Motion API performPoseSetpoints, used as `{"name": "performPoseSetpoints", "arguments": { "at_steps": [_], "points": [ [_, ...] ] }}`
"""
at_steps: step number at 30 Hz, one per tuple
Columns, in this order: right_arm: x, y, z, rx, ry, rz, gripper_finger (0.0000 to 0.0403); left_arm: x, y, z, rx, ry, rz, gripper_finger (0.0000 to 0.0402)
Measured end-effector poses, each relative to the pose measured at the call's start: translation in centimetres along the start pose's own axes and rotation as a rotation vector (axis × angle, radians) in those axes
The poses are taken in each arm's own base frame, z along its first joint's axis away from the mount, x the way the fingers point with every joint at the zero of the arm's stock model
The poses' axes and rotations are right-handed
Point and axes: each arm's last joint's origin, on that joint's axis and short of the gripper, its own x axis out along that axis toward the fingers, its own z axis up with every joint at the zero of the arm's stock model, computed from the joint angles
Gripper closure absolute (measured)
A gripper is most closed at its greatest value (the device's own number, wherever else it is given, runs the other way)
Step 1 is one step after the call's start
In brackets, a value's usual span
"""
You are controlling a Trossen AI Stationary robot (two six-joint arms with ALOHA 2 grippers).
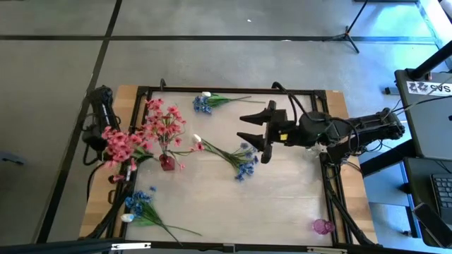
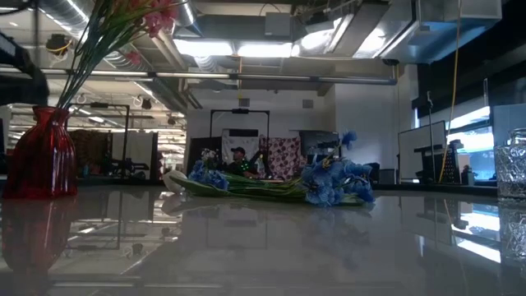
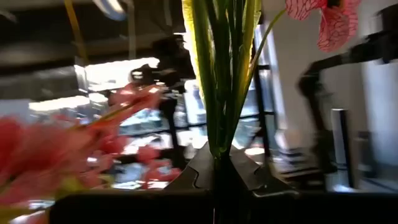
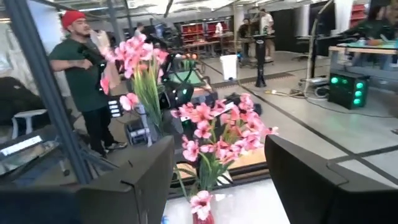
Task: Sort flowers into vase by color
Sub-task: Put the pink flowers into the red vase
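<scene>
My left gripper (image 3: 217,168) is at the table's left edge, shut on a bunch of green stems (image 3: 221,81). Its pink blooms (image 1: 120,144) spread over the gripper in the high view and hide its fingers there. A red vase (image 1: 167,163) stands just right of it and holds more pink flowers (image 1: 164,121). My right gripper (image 1: 256,131) hovers open over the table's middle and faces the red vase (image 4: 202,218). Blue sprigs lie flat on the table at the middle (image 1: 244,162), by the far edge (image 1: 205,103) and at the near left (image 1: 141,204). My left gripper pinches several thin green stems (image 3: 219,146) together between its two fingers. The stems rise straight out of the fingertips, and the pink blooms (image 3: 56,149) fan out beyond. The bunch looks lifted off the table in the high view; which part of the stems' length is held is not plain.
A small pink glass vase (image 1: 322,226) stands at the near right corner, and the low view shows a clear glass one (image 2: 511,164) at its right edge. A black frame (image 1: 233,90) borders the table. A person (image 4: 84,68) stands in the room beyond. Bare tabletop lies near the near edge (image 1: 268,212).
</scene>
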Motion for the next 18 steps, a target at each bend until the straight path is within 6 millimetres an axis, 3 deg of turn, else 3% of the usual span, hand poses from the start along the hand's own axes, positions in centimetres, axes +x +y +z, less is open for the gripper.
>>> {"name": "performPoseSetpoints", "arguments": {
  "at_steps": [9,18],
  "points": [
    [0.0,-0.1,-0.3,0.020,0.018,-0.033,0.0155,0.4,0.4,-2.4,0.124,0.072,0.137,0.0397],
    [0.0,-0.2,-0.6,0.031,0.055,-0.040,0.0155,0.8,0.6,-0.8,0.112,0.009,0.082,0.0397]
  ]
}}
